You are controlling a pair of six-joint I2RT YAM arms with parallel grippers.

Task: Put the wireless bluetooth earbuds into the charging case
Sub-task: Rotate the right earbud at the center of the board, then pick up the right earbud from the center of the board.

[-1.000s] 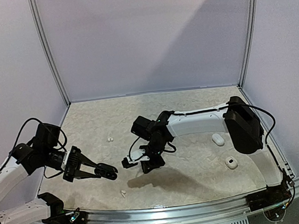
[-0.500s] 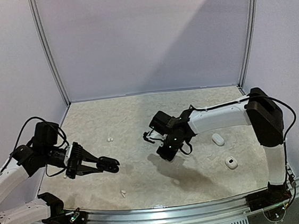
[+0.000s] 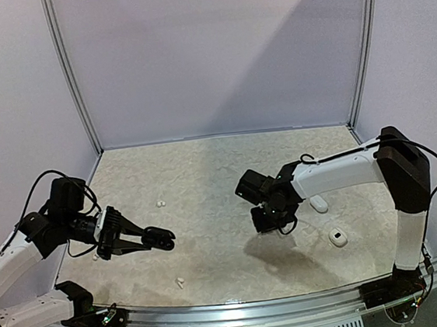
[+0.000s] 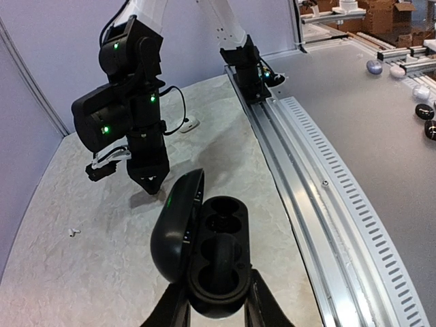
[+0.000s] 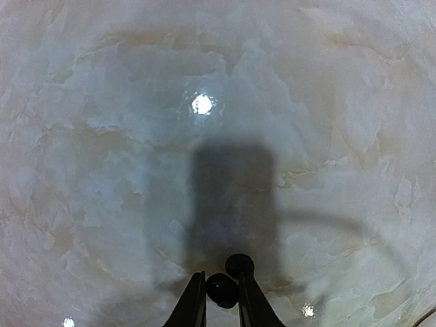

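A black earbud (image 5: pixel 221 290) sits pinched between the barely parted fingers of the right gripper (image 5: pixel 221 303), which hangs above the table (image 5: pixel 327 102), well to the right of the charging case (image 4: pixel 216 262). The left gripper (image 4: pixel 216 306) clamps that case with its lid swung aside and both wells up and apparently empty. The case's long axis points roughly toward the right arm.

The cream marbled desk (image 3: pixel 196 170) carries a white oval case (image 3: pixel 318 204) at right, a second white case (image 3: pixel 337 237) nearer, a tiny white earbud (image 3: pixel 160 204) at left, and another white earbud (image 3: pixel 179 281) near the front edge.
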